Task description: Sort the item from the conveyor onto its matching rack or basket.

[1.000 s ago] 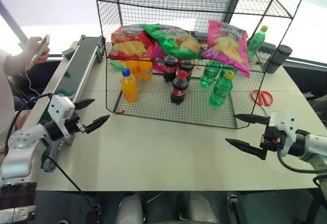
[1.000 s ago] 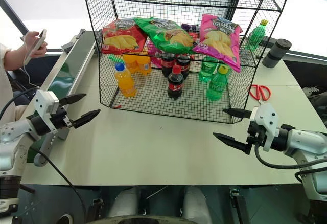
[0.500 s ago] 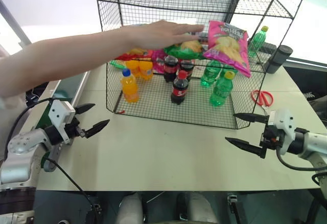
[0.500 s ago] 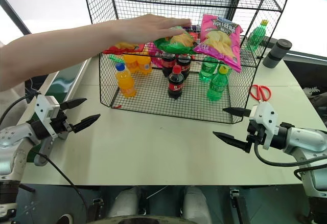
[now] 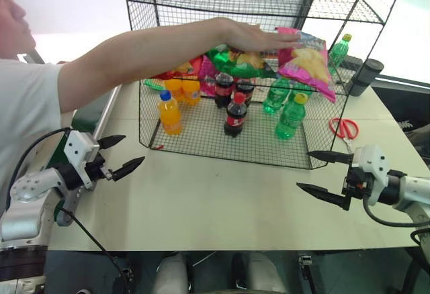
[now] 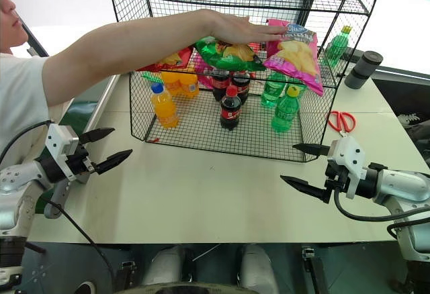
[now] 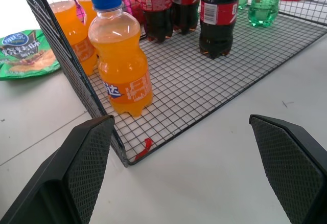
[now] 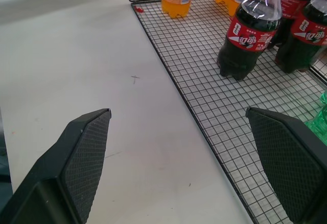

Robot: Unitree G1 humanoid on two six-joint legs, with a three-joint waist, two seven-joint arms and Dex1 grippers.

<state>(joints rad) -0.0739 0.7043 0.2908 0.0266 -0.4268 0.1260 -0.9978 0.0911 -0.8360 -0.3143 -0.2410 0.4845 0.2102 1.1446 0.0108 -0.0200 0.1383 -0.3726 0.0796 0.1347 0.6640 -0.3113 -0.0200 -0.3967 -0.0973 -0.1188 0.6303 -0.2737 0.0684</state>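
A person's arm (image 5: 154, 52) reached from the robot's left across the front of the black wire rack (image 5: 269, 2), the hand (image 5: 259, 37) lying flat on the pink crisp bag (image 5: 306, 62) on the rack's middle tier, probably to lift it off so it could be fed in on the conveyor, though that is a guess. The bag sat tilted at the right end of that tier, its lower corner hanging over the front edge, just beside the green crisp bag (image 5: 235, 58); the red crisp bag (image 6: 168, 59) lay further left on the same tier, largely hidden behind the arm. Below them, inside the caged base of the rack, stood orange drink bottles (image 7: 120, 60), cola bottles (image 8: 248, 32) and green bottles (image 5: 289, 116), grouped by kind. The conveyor (image 5: 91, 113) ran along the left of the rack, mostly covered by the person, and nothing could be seen on its belt. Red scissors (image 5: 344, 127) lay on the desk (image 5: 215, 200) to the right of the rack. Both arms waited in front of the rack, well clear of it, probably to leave the person room. The left gripper (image 5: 119, 153) had its jaws spread wide with nothing between them, and the right gripper (image 5: 322, 172) likewise stood wide open and empty.
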